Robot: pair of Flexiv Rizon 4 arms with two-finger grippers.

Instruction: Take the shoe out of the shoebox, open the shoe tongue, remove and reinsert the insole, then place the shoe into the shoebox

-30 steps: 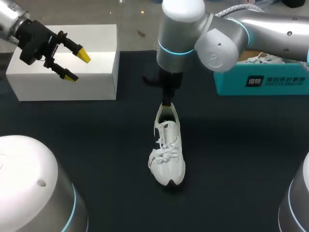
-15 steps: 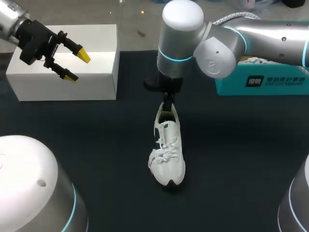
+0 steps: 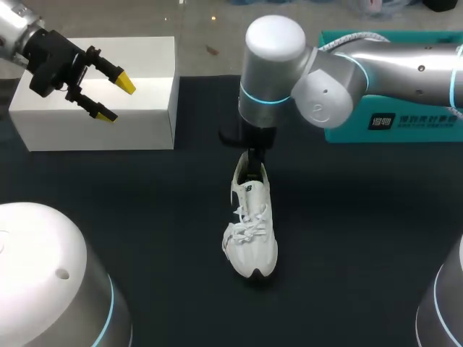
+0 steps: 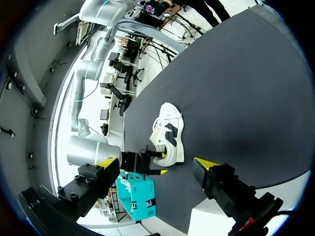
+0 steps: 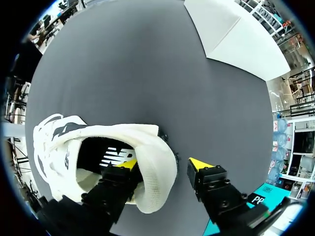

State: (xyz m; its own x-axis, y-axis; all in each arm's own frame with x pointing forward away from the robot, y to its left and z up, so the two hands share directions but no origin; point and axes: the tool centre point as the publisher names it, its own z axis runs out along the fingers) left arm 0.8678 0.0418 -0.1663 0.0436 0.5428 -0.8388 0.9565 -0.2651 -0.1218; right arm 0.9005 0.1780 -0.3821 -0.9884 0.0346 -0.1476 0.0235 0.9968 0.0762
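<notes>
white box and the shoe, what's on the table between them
Only bare dark table between white box and shoe, in the head view.

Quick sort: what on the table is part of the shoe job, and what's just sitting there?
Job in hand:
- white shoe, out on the table
- teal shoebox
- right gripper, open, straddling the shoe's heel

Lying about:
- white box, left gripper open above it
</notes>
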